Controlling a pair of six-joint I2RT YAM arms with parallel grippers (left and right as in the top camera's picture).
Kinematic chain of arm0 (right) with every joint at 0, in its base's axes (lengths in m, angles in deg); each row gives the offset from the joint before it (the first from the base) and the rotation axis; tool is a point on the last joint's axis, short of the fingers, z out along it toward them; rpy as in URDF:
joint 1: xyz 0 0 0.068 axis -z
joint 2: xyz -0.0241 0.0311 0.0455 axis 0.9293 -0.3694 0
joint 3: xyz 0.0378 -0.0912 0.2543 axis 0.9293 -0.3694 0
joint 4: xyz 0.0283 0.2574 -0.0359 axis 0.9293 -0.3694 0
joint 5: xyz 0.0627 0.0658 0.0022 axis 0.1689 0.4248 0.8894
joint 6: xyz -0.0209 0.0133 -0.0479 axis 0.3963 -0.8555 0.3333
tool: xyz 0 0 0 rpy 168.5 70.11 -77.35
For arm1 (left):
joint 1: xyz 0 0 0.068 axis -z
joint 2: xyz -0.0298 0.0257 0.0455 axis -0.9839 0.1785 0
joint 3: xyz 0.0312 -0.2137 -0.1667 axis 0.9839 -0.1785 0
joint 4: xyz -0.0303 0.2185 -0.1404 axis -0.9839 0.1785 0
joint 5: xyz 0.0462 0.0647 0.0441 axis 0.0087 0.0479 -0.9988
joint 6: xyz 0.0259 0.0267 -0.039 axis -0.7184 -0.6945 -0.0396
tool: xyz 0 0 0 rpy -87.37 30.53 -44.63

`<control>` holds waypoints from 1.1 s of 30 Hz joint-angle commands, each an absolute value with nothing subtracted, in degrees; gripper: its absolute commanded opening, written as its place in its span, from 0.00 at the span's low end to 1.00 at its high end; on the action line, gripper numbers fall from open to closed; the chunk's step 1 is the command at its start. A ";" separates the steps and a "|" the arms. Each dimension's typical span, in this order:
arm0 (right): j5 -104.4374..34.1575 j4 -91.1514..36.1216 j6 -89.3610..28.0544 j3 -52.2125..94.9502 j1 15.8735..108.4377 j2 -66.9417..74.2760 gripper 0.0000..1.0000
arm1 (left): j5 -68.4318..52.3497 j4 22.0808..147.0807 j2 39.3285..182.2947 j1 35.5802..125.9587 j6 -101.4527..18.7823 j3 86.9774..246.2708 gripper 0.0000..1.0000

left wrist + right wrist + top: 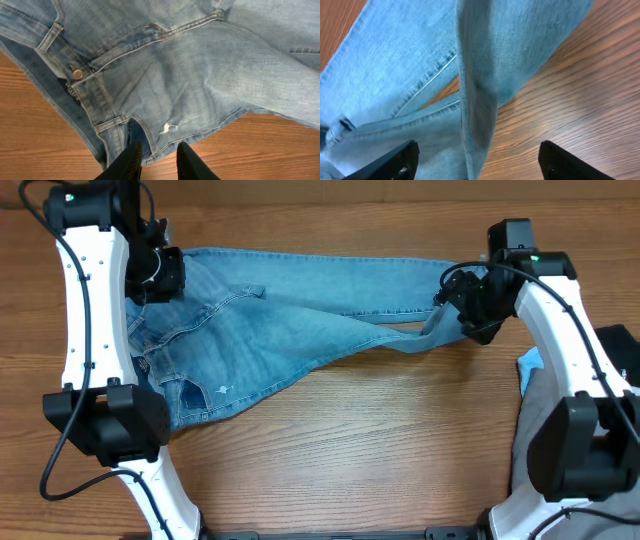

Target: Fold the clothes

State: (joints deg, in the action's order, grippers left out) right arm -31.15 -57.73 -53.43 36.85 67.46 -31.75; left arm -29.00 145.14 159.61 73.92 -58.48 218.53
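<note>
Over a wooden table [380, 450] I am hovering my left gripper [156, 162], jaws slightly parted, at the waist of the jeans [290, 330] lying across its far half, and holding my right gripper [477, 160] spread wide astride a raised leg, bare wood showing nearer.

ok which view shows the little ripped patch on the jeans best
Left wrist: the patch is close and sharp on the jeans, near their edge. Overhead shows only a tiny white fleck. Right wrist shows just a fold of denim, no patch.
</note>
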 commanded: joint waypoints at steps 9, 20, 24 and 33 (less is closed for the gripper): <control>-9.38 -38.15 -53.23 37.62 66.30 -39.93 0.04 | -28.56 144.63 159.28 74.88 -58.55 219.98 0.29; -29.42 -42.93 -51.48 37.55 72.64 -31.66 0.38 | -28.59 144.35 159.28 74.88 -58.94 219.98 0.31; -45.82 -55.37 -51.44 37.55 72.64 -32.10 0.80 | -28.59 144.13 159.28 74.88 -58.98 219.98 0.33; -36.51 -53.32 -49.89 37.55 75.37 -32.08 0.86 | -28.43 145.46 159.28 74.90 -58.96 219.98 0.36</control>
